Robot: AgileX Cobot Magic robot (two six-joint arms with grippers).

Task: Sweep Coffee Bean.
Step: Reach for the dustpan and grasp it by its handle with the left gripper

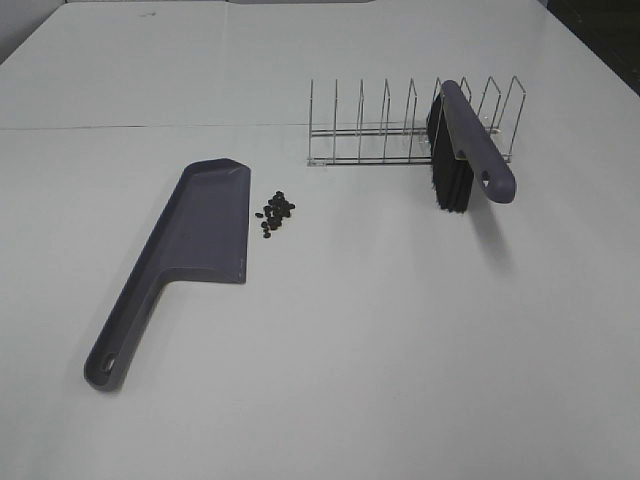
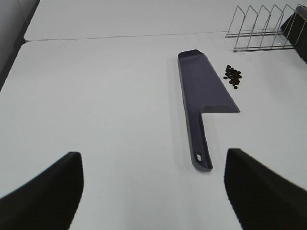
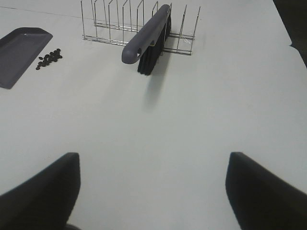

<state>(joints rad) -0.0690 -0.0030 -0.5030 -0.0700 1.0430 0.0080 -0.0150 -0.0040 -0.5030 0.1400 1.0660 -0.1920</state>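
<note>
Showing the left gripper [image 2: 151, 152] spread wide and empty: its two dark fingers [image 2: 48, 191] stand far apart at the edges of the left wrist view, with only the white table [image 1: 400, 350] between them. Just ahead of that gap lies the handle end of the purple-grey dustpan [image 2: 201, 84], pierced by a hanging hole. The handle runs away from the claw and widens into a flat tray. The coffee bean [image 2: 233, 76] cluster, a loose scatter of small dark ovals, lies on the table just beside the tray's long edge, on the side facing the wire rack [image 2: 259, 45]. It is close to the pan but not in it and not visibly touching it.

The right gripper [image 3: 152, 154] is likewise opened wide, nothing between its jaws, bare tabletop beneath. Well ahead of it the brush [image 3: 146, 36] leans tilted in the rack, its grey handle uppermost with the holed end toward the claw and the black bristles below, reaching out past the rack's front rail.

In the exterior high view the dustpan lies left of centre, the beans sit between pan and rack, and the brush occupies the rack's right-hand slots.
</note>
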